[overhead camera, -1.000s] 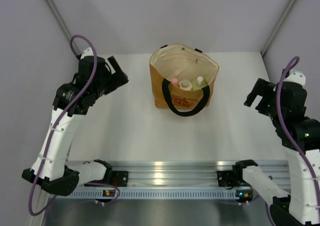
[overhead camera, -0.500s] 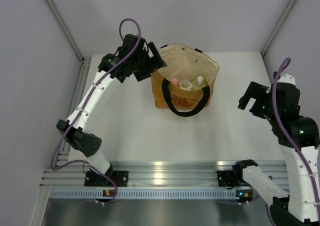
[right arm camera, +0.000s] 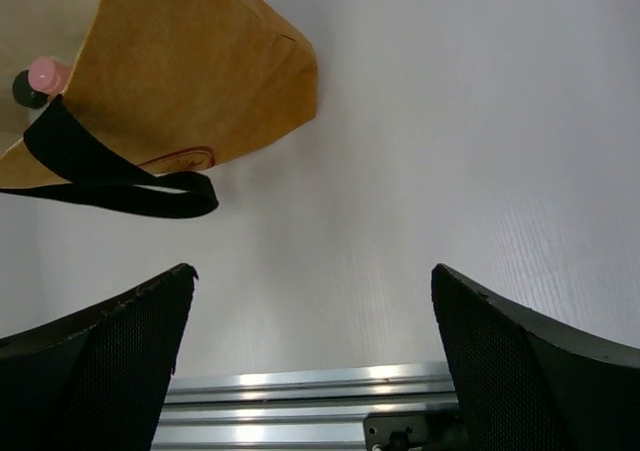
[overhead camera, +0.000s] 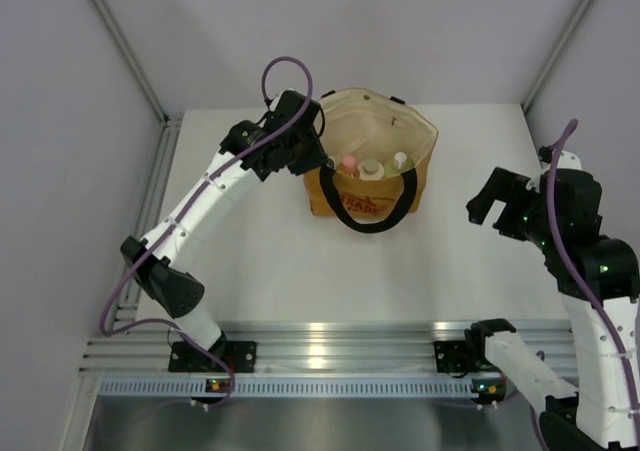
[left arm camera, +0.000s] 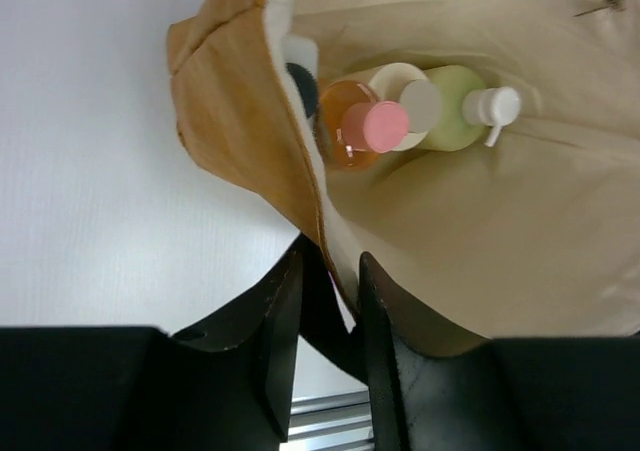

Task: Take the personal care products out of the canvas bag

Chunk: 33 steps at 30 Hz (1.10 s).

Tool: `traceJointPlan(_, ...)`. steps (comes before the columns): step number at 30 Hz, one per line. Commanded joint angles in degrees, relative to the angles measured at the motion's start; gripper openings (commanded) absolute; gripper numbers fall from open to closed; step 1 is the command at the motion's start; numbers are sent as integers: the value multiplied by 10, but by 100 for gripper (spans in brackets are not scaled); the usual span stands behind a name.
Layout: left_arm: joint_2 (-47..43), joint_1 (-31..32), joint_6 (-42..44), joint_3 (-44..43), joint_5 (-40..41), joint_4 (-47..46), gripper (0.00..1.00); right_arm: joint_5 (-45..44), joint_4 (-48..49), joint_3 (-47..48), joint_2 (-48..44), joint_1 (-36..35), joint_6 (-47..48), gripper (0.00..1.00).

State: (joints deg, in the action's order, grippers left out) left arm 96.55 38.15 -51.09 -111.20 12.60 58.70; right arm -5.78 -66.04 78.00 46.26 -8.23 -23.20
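The canvas bag (overhead camera: 322,193) stands upright and open at the table's far middle, a black handle (overhead camera: 370,221) hanging down its front. Inside, in a row, are an orange bottle with a pink cap (left arm camera: 372,126), a cream-lidded bottle (left arm camera: 415,101), a yellow-green bottle with a white pump (left arm camera: 455,121), and a white bottle with a dark cap (left arm camera: 300,76) against the wall. My left gripper (left arm camera: 328,261) straddles the bag's left rim (left arm camera: 230,121), its jaws narrowed onto the wall and handle strap. My right gripper (right arm camera: 312,271) hangs open over bare table to the right of the bag (right arm camera: 190,81).
An aluminium rail (overhead camera: 330,336) runs along the near edge with both arm bases on it. Grey walls close in the table on the left, back and right. White tabletop lies between the bag and my right gripper (overhead camera: 478,206).
My left arm swung from the far left to the bag's left rim, and its jaws went from wide open to pinched on the rim. My right arm drifted slightly leftward.
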Motion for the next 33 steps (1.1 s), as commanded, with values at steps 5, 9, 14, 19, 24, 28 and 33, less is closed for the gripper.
traceJointPlan(5, -33, -2, -1, 63, 19, 10, 22, 136, 44, 88, 39, 7, 5, 100)
traceJointPlan(9, -57, -1, -11, 90, 25, 10, 0, 245, 64, 125, 76, 7, 29, 99)
traceJointPlan(14, -87, 10, -38, 141, 29, 9, 0, 348, 111, 158, 122, 1, 11, 94)
traceJointPlan(19, -102, 20, -75, 190, 32, 8, 0, 329, 151, 190, 184, -69, 1, 83)
traceJointPlan(24, -88, 33, -90, 201, 38, 6, 0, 236, 190, 219, 260, -184, -1, 79)
traceJointPlan(28, -79, 39, -103, 208, 44, 6, 0, 181, 227, 220, 311, -241, -10, 77)
traceJointPlan(33, -77, 39, -117, 221, 59, 8, 0, 87, 246, 226, 380, -291, 1, 73)
